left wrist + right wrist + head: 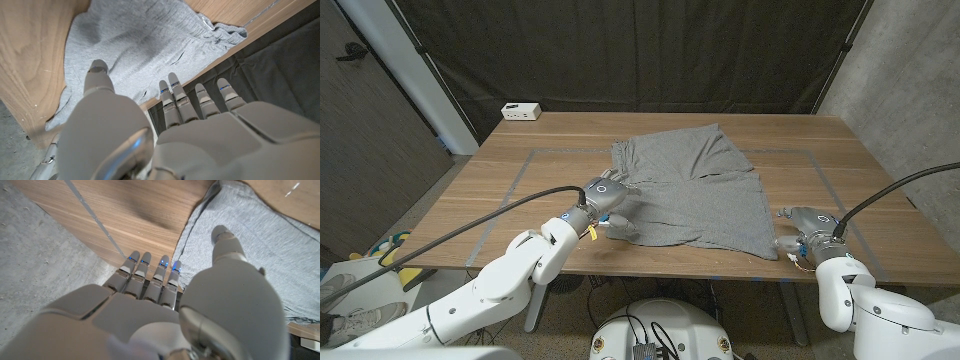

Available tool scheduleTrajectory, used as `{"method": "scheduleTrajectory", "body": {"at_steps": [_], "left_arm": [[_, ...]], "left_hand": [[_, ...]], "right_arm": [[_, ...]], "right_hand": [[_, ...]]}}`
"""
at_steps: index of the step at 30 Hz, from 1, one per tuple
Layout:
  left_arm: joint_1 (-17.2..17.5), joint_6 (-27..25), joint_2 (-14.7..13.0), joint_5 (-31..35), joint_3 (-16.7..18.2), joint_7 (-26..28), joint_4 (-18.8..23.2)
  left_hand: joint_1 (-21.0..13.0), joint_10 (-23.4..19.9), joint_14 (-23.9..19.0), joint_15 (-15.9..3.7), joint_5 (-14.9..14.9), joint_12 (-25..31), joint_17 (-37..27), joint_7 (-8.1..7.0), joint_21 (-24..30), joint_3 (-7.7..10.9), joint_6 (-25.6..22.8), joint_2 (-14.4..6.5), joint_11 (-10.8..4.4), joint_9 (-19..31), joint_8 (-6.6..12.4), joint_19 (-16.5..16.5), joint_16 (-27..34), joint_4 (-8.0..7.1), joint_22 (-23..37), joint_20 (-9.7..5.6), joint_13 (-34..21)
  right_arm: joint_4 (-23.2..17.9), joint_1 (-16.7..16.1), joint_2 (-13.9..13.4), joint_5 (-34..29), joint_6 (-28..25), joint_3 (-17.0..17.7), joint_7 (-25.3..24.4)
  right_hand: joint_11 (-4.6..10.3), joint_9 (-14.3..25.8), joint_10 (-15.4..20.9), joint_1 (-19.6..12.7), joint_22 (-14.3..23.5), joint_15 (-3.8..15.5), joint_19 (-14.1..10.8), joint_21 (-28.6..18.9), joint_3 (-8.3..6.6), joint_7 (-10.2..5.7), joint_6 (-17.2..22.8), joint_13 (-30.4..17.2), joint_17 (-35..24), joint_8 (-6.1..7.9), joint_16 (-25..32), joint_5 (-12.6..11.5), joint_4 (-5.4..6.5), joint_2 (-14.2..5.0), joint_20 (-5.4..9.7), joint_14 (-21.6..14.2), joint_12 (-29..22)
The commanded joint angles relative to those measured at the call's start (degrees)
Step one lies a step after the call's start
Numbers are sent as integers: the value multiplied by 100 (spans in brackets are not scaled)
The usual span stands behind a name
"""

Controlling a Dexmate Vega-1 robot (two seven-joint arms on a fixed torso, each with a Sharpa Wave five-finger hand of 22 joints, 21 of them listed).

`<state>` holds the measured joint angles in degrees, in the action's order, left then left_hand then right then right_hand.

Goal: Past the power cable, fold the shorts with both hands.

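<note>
shorts spread mid-table | L hand at near-left hem, R hand at near-right corner, both fingers apart, prob. nothing pinched yet | tip: grip both corners evenly, lift together, fold away

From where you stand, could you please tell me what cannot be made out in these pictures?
- Left wrist view: the hem under that hand, hidden by its own back.
- Right wrist view: whether the right hand touches the cloth; its back covers the contact.
- Head view: what the white box is; too small.
</note>
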<state>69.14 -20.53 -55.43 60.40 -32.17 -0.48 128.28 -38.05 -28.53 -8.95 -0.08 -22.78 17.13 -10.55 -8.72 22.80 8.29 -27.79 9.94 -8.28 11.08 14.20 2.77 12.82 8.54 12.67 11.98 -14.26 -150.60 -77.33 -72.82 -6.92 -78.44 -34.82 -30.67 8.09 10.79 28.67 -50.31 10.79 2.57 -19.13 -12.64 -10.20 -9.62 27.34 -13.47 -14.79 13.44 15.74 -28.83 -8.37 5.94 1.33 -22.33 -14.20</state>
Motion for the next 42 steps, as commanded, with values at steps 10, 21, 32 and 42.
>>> {"method": "scheduleTrajectory", "body": {"at_steps": [10,21,32,42], "left_arm": [[216,-89,-79,587,-11,-503,180],[307,-168,-45,954,-7,-777,231],[356,-197,69,1216,-15,-765,21],[280,-171,147,1407,-116,-846,-103]], "left_hand": [[-177,-124,-16,-55,-55,24,-8,15,64,-94,-162,-45,-98,24,36,-88,-26,19,28,12,-25],[-280,-243,-67,-102,-74,45,-6,26,102,-141,-240,-87,-130,32,38,-160,-18,14,48,-11,-34],[-450,-407,-205,-267,-91,68,0,4,175,-169,-309,-172,-240,39,28,-305,15,8,71,-98,-44],[-767,-721,-372,-447,-84,99,14,-103,235,-161,-637,-313,-360,39,107,-422,30,13,77,-287,-43]], "right_arm": [[-162,259,-129,297,-154,-458,-128],[-258,148,-112,265,-154,-507,-82],[-34,486,26,-159,-67,-1171,-103],[264,705,131,-419,197,-1496,-128]], "right_hand": [[-7,30,37,-96,18,984,4,6,56,-39,150,-27,-42,59,20,-40,32,-5,30,-65,-14],[-24,29,15,-107,20,975,15,7,96,-77,267,-43,-63,81,15,-46,48,1,27,-48,0],[-3,29,-10,-159,21,997,-6,-4,102,-109,273,-57,-89,57,26,-56,61,-55,37,-64,16],[21,27,-3,-249,22,1003,5,-4,86,-139,278,-73,-125,25,50,-66,75,-168,26,-107,22]]}}
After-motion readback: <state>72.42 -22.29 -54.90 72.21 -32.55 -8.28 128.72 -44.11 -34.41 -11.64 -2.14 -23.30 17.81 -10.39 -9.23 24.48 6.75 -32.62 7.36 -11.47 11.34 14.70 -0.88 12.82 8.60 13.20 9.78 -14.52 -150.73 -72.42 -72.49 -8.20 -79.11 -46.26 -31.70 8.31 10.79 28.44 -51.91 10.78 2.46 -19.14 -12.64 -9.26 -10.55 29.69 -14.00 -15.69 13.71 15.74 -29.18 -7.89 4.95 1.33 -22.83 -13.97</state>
